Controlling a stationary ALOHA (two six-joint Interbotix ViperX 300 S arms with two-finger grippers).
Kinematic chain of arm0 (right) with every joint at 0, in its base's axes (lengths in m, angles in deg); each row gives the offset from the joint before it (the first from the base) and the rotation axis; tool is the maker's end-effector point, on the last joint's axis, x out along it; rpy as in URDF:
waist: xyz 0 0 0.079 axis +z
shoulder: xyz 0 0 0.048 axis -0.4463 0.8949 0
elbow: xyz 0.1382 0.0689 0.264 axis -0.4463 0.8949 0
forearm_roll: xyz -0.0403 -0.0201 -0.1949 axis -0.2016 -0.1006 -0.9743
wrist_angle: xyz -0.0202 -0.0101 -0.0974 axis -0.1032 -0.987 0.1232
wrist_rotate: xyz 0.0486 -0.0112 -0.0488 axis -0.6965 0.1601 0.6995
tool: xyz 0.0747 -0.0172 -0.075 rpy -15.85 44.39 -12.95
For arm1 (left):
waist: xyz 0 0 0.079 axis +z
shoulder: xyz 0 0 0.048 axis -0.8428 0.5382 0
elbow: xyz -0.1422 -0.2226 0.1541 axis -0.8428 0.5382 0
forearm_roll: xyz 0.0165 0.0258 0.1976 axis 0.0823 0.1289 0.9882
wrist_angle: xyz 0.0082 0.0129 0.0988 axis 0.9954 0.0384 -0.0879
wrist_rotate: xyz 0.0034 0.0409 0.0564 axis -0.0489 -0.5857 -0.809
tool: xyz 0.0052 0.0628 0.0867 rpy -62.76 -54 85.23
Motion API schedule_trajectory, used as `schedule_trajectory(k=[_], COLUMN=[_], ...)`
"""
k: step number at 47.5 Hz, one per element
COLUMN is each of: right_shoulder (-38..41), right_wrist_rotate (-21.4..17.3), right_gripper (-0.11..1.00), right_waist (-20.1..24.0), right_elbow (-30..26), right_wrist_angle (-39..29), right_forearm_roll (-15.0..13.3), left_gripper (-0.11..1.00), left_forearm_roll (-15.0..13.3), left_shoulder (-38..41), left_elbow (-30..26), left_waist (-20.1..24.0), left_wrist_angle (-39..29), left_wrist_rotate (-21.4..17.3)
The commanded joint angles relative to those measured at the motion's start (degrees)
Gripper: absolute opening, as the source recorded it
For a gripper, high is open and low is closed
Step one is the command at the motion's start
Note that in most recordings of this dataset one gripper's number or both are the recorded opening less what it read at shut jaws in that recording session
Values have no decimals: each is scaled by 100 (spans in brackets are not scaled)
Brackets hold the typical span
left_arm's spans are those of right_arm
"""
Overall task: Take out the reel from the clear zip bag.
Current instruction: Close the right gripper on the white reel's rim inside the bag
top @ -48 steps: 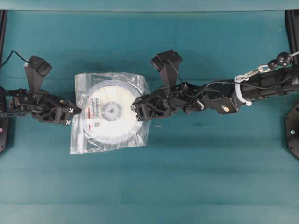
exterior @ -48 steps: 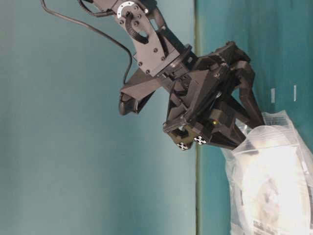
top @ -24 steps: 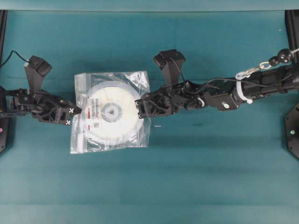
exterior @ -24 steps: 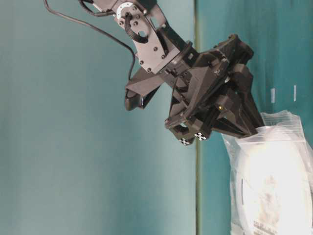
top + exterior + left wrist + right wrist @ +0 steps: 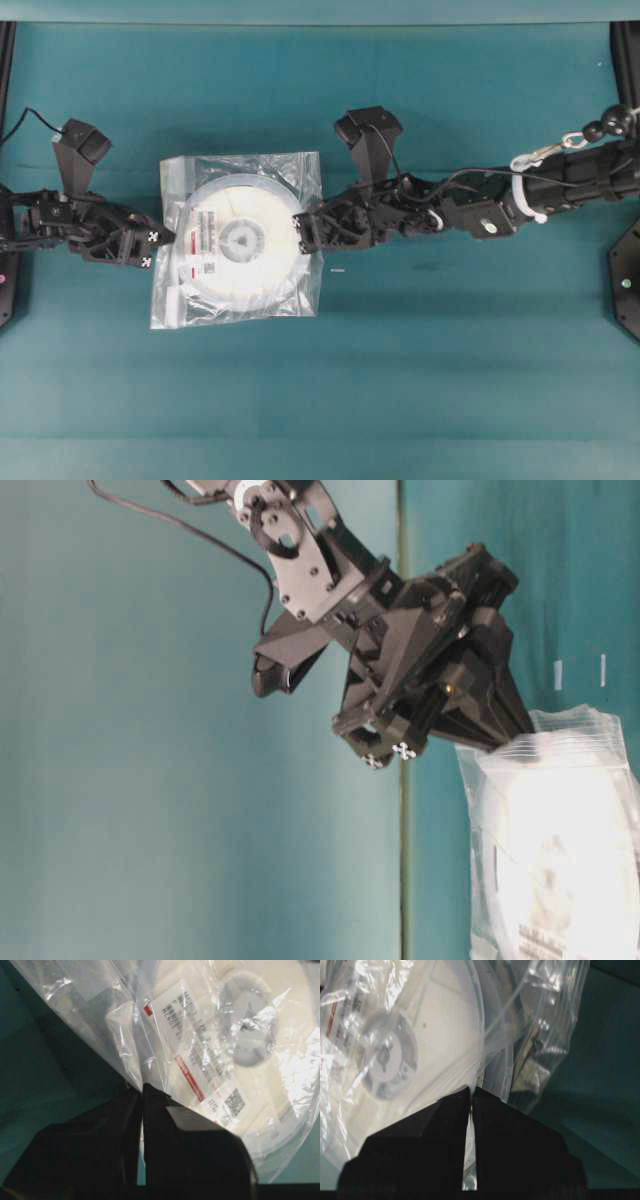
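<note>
right gripper [image 5: 300, 233] has just gone from spread to pressed together, now pinching the right edge of the clear bag [image 5: 175, 300]; the wrist view shows film caught between its jaws, though whether the reel's rim is caught too is hard to tell. left gripper [image 5: 158, 250] stays clamped on the bag's left edge, unmoved. the reel [image 5: 240, 245] lies flat inside the bag on the teal table [image 5: 420, 370]. both edges are now held, so the bag can likely be pulled open next.
</note>
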Motion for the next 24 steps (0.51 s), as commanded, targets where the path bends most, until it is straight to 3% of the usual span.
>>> schedule_trajectory(k=[1, 8, 24], right_shoulder=[-141, -211, -396], right_wrist_rotate=[-44, -35, -35], right_gripper=[4, 4, 4], right_waist=[62, 88, 97], right_elbow=[97, 246, 492], right_wrist_angle=[44, 167, 185], right_forearm_roll=[88, 237, 246], left_gripper=[-2, -2, -2], left_forearm_roll=[18, 18, 18], left_shoulder=[-18, -18, -18], left_elbow=[-53, -53, -53], left_waist=[0, 0, 0], left_wrist_angle=[26, 26, 26], left_wrist_rotate=[-9, -9, -9])
